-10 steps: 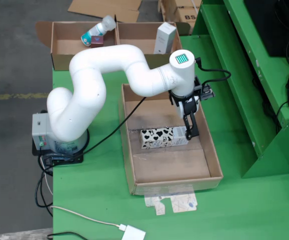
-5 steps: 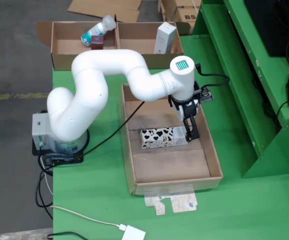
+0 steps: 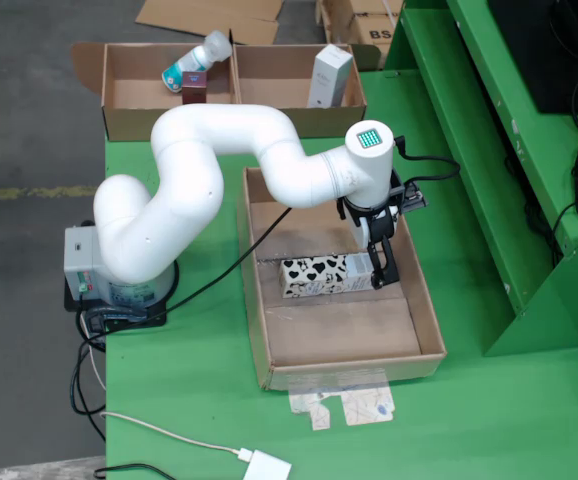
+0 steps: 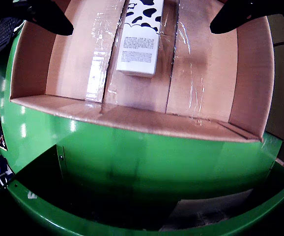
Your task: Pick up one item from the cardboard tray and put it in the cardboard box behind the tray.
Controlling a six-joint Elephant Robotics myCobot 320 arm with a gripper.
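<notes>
We had our tool (image 3: 381,272) spread wide over the right end of the cow-patterned white carton (image 3: 326,275) lying in the shallow cardboard tray (image 3: 424,305); next it needed lowering, then pinching.

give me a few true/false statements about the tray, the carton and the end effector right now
1. The cow-print carton lies on its side in the cardboard tray. True.
2. The end effector has lifted the carton clear of the tray. False: the carton rests on the tray floor.
3. In the wrist view, the fingers are spread wide, one on each side of the carton. True.
4. The cardboard box behind the tray holds nothing. False: it holds a bottle and a white carton.
</notes>
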